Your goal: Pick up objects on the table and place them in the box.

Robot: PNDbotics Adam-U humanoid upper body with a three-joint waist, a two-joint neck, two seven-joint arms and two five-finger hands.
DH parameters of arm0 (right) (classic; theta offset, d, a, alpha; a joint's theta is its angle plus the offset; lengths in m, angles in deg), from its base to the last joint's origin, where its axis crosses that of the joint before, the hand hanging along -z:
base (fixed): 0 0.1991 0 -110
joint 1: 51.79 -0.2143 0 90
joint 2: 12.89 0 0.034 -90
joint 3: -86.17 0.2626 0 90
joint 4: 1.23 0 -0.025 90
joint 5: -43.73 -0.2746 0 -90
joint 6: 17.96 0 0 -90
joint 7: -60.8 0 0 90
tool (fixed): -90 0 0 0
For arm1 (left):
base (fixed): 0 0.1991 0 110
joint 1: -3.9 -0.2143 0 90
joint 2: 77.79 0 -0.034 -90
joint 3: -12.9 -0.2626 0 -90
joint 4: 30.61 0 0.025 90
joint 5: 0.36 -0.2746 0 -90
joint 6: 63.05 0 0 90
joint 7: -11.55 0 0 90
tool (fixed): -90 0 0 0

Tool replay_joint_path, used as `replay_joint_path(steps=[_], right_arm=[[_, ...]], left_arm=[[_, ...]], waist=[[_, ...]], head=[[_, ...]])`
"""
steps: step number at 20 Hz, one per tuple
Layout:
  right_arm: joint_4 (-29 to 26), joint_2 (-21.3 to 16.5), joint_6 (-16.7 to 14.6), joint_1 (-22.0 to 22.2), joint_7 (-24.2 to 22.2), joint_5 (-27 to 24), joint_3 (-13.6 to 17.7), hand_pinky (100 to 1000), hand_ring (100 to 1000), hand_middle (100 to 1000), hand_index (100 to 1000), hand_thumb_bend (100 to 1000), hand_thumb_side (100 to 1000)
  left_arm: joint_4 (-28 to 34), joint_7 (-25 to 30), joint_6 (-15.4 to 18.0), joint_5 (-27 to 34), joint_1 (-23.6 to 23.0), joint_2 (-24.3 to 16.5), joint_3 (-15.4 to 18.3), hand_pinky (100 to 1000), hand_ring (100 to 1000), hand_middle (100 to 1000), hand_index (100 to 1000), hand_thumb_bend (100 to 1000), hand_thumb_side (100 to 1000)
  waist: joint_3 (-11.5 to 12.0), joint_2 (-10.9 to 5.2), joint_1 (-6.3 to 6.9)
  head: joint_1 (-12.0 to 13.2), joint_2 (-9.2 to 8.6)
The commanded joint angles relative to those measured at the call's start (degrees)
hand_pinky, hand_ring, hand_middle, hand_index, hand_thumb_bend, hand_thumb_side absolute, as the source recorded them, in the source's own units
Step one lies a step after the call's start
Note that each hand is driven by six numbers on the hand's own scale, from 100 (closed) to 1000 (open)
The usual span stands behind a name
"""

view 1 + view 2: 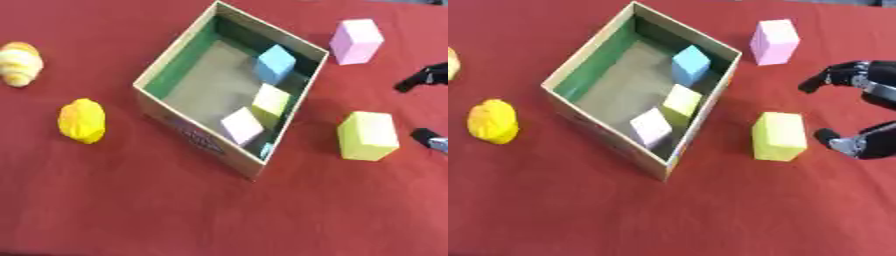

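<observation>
My right hand (859,112), fingers spread apart and holding nothing, hovers at the right edge of the frame just beside the yellow block (779,135) on the red cloth worktop (710,215). I judge the best approach is to straddle its flat sides squarely, then lift clear of the cardboard box (605,131) wall. Three smooth blocks, blue, yellow and pink, already lie inside. A pink block (773,41) waits upper right; a lumpy yellow fruit (81,120) and a croissant (19,63) sit far left.

One box (175,60); five blocks, two pink (355,41), two yellow (367,135), one blue (276,63); two yellowish lumps (81,120).
</observation>
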Motion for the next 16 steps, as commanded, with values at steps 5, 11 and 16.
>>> replay_joint_path(steps=[5,11,16], right_arm=[[-0.52,-1.05,3.79,-1.70,-1.97,-0.93,-1.80,880,900,799,888,260,100],[-0.52,0.25,6.22,-3.52,-3.44,0.73,-4.17,884,908,811,891,270,100],[-0.52,0.92,8.19,-4.26,-3.44,2.85,-5.03,887,917,825,894,310,100]], left_arm=[[0.89,0.42,0.14,0.48,0.51,-0.45,0.00,746,573,613,777,216,502],[0.89,0.55,0.20,0.74,0.64,-0.29,-0.11,746,572,613,777,214,504],[0.89,0.63,0.24,0.92,0.72,-0.20,-0.15,746,571,613,776,212,505]], waist=[[0.41,-0.71,0.11],[0.99,-0.10,0.09],[1.29,0.46,0.15]], head=[[-0.47,-0.43],[-0.91,-0.50],[-1.11,-0.57]])
